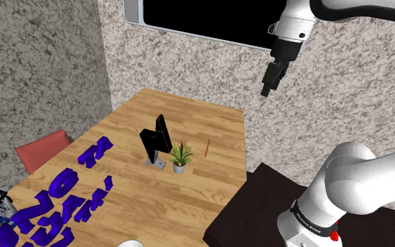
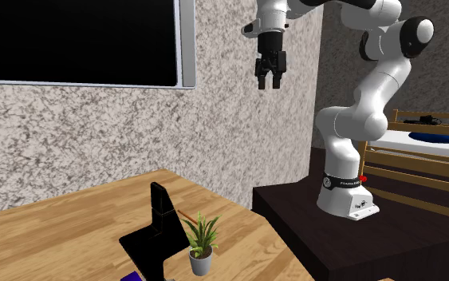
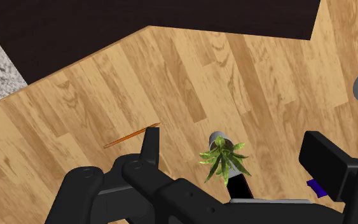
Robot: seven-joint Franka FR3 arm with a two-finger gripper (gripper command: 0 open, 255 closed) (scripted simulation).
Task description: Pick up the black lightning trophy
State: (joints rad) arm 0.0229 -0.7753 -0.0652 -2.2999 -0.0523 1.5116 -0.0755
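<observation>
The fingers (image 3: 149,149) stand wide apart and hold nothing. The gripper (image 1: 267,88) hangs high up by the speckled wall (image 1: 287,133). Well below, on the wooden table (image 1: 217,123), the black lightning trophy (image 1: 157,140) stands upright just beside a small potted plant (image 1: 180,156), with a thin orange stick (image 1: 208,147) near.

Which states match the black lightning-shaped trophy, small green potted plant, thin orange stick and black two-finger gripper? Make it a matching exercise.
1. black lightning-shaped trophy
2. small green potted plant
3. thin orange stick
4. black two-finger gripper

A. open, high in the air
B. lying flat on the wooden table
C. upright between the other two table items
D. upright on a flat base

Pairs: 1-D, 2-C, 3-B, 4-A.
</observation>
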